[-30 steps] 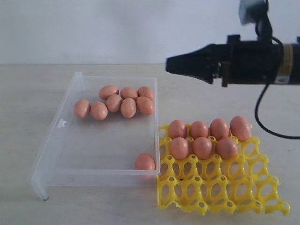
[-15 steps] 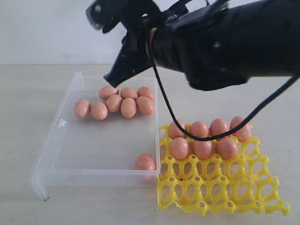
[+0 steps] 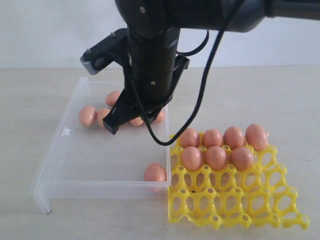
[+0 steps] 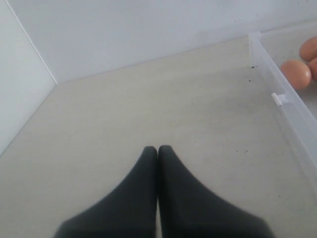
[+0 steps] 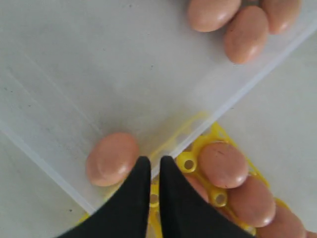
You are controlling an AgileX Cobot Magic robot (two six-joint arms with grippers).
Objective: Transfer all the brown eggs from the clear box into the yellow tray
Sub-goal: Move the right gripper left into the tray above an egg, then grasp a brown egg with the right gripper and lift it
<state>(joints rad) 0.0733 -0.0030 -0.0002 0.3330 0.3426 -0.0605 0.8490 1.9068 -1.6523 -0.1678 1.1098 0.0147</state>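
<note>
From across the table [image 3: 260, 95], the big black arm blocked part of the view. It reached in from the upper right and down over the clear box [image 3: 65, 150], and its top and far end were cut off by the frame. The right gripper [image 3: 111, 126] hung low over the far side of the box, and from there I could not make out how its jaws stood. The arm and its looping black cable [image 3: 205, 90] covered much of the cluster of brown eggs [image 3: 87, 115] at the back of the box, so I could not count them. One lone egg [image 3: 154, 172] lay in the near corner, against the wall next to the yellow tray [image 3: 240, 205]. The tray sat just beside the box, with seven eggs in its two far rows.

In the left wrist view, the left gripper [image 4: 157, 148] hung over bare table with its jaws pressed together, empty. Only the box's edge, its latch tab [image 4: 279, 99] and three eggs showed, two of them cut off.

In the right wrist view, the jaws stood almost together, a thin slit between them, holding nothing. They were above the lone egg and the tray's corner.

The tabletop was pale and faintly scuffed, and the wall [image 3: 50, 30] was plain white.
</note>
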